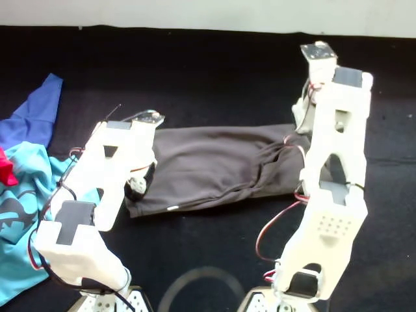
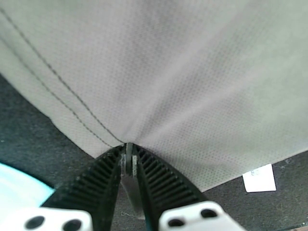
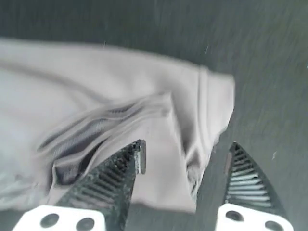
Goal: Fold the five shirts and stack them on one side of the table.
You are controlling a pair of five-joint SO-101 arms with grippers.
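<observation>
Matt knit cloth shirt [image 2: 192, 72], ribbed plastic jaws

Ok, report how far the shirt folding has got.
Still underway: the gray shirt lies folded into a long strip. In hand: the left end effector pinches one end's edge; the right end effector hovers open over the other end. Left: the teal shirt, blue shirt and red cloth lie crumpled, unstacked.

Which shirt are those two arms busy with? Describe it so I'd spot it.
In the middle of the black table lies a grey shirt, spread in a long band. The left hand pinches its edge. Unlike the teal shirt and blue shirt heaped at the side, it is plain grey.
</observation>
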